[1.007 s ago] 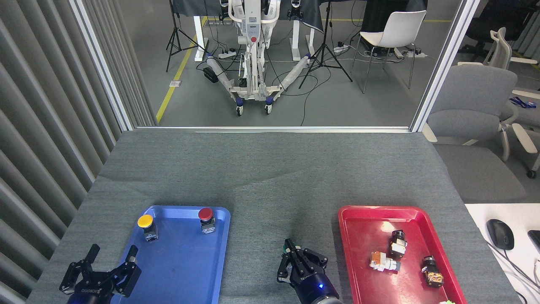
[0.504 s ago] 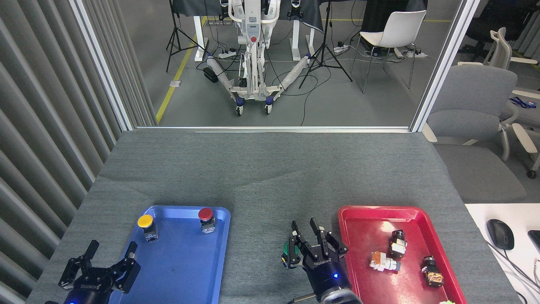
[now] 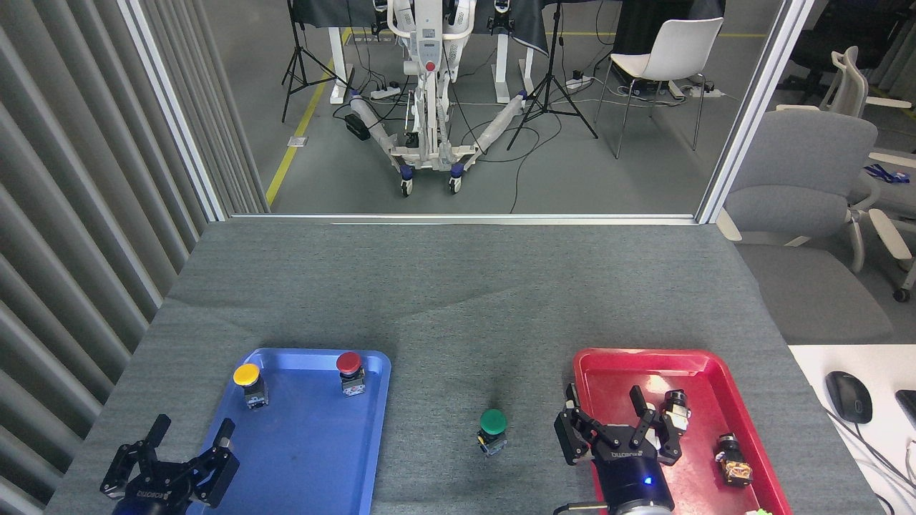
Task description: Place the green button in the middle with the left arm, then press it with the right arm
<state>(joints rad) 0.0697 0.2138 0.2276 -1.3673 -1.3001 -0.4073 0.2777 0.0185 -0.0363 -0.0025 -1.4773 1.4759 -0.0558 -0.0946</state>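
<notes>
Head view shows the green button [image 3: 493,422] upright just left of the spread, empty right gripper [image 3: 610,408], which has opened and is moving away.

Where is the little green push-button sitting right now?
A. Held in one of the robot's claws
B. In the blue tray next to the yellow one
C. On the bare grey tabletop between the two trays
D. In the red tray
C: the green button stands by itself on the grey tabletop, between the blue tray and the red tray, with neither gripper touching it.
</notes>
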